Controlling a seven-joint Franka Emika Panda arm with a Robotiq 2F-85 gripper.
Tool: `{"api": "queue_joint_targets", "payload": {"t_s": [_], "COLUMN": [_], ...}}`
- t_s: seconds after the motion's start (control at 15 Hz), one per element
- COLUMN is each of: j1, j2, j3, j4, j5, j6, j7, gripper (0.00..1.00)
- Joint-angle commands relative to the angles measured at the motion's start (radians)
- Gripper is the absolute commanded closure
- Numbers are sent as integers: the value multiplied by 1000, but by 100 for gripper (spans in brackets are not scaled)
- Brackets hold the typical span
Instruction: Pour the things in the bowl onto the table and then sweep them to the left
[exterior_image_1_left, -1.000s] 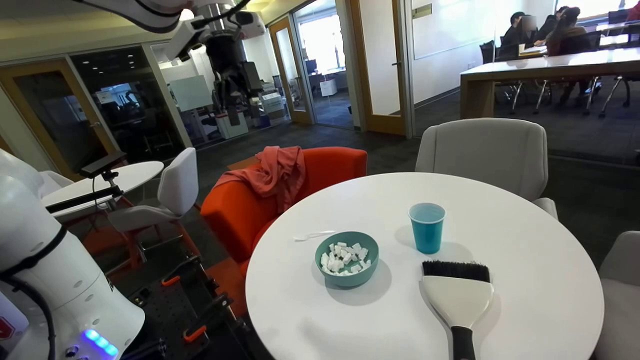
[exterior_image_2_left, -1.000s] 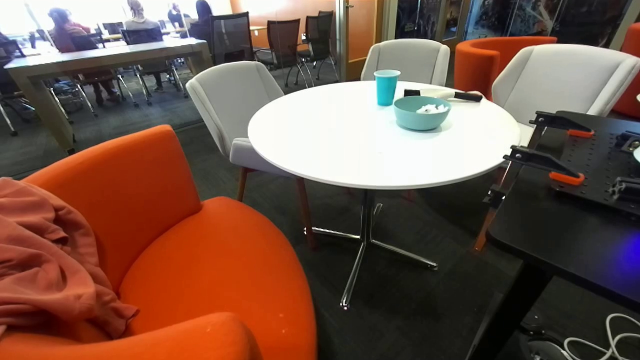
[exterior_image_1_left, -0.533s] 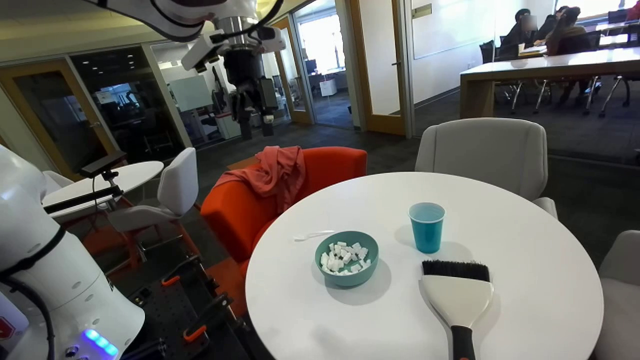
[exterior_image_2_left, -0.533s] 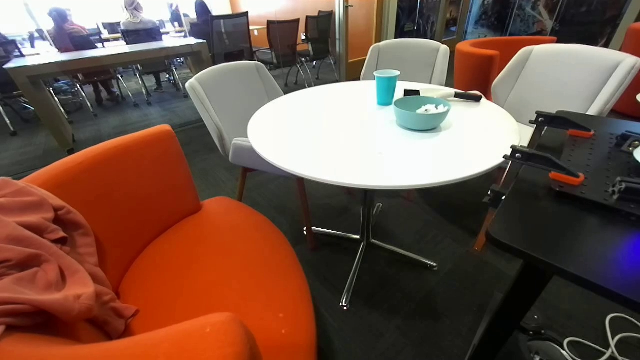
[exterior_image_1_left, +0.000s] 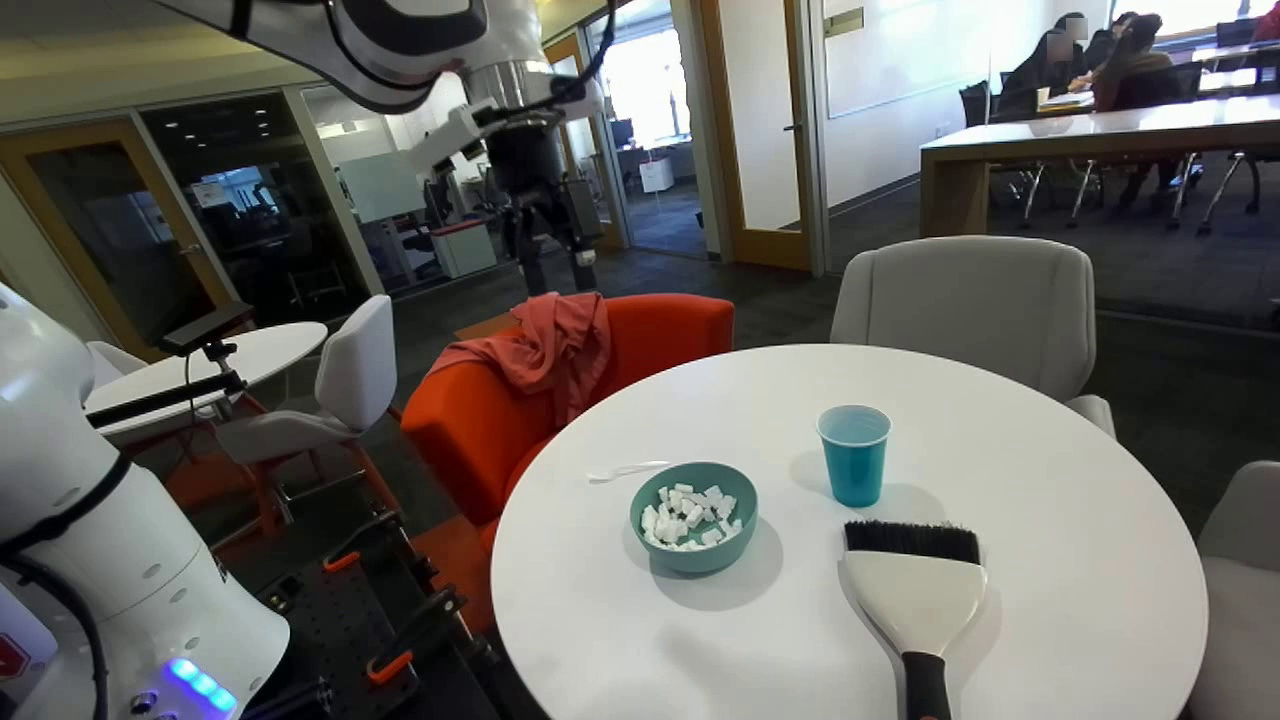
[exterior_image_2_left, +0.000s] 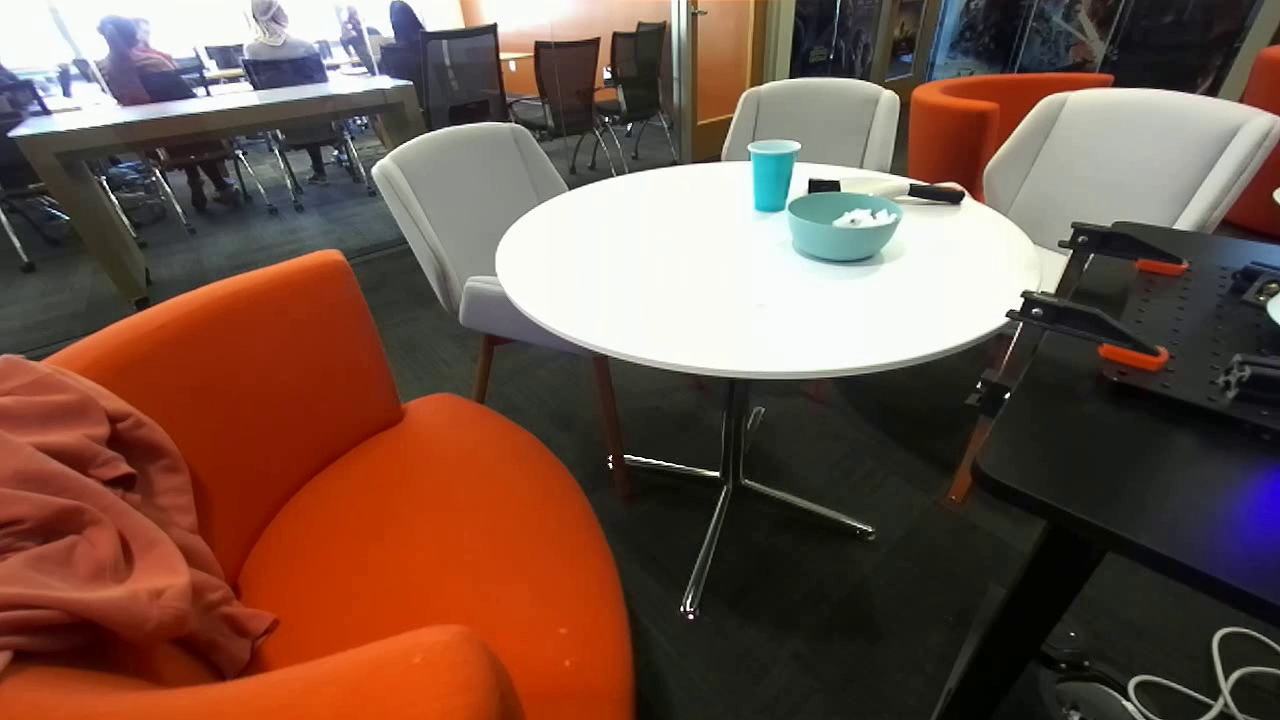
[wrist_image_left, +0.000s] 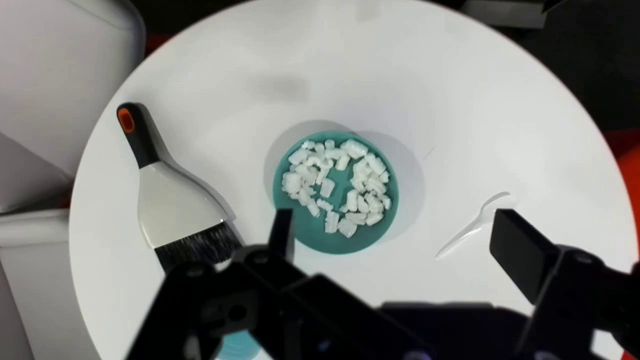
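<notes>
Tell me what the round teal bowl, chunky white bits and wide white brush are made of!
Round teal bowl: probably plastic, smooth, matte, evenly coloured.
Chunky white bits: maybe foam, dull with uneven edges.
Wide white brush: likely hard plastic, smooth with clean edges; its black bristles show fine strands, perhaps synthetic.

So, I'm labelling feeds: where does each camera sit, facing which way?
An exterior view: beside the round white table, angled down; white arm, black gripper show.
An exterior view: beside an orange armchair, facing the table; gripper unseen.
Wrist view: overhead, facing the table; open fingers show.
Shared by all: round teal bowl, small white bits.
</notes>
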Motion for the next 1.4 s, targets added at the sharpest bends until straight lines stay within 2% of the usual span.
{"api": "queue_joint_targets", "payload": {"t_s": [0.0, 0.27, 0.33, 0.53, 0.6, 0.67, 0.73, 0.87, 1.07, 1.33], "j1": [-33, -83, -106, -177, -192, -163, -192, -198, -199, -260], "j2": [151, 329, 374, 522, 565, 602, 521, 588, 611, 701], "j3": [-49, -77, -70, -48, -44, -80, -44, -49, -48, 13], "j4": [18, 60, 79, 171, 201, 223, 143, 187, 210, 255], "j5": [48, 202, 241, 258, 240, 119, 189, 128, 120, 223], "j6": [196, 344, 356, 317, 304, 310, 341, 340, 340, 473], "j7": [-137, -424, -504, -689, -709, -569, -636, -588, -586, -621], "gripper": [0, 0, 0, 0, 0, 0, 0, 0, 0, 0]}}
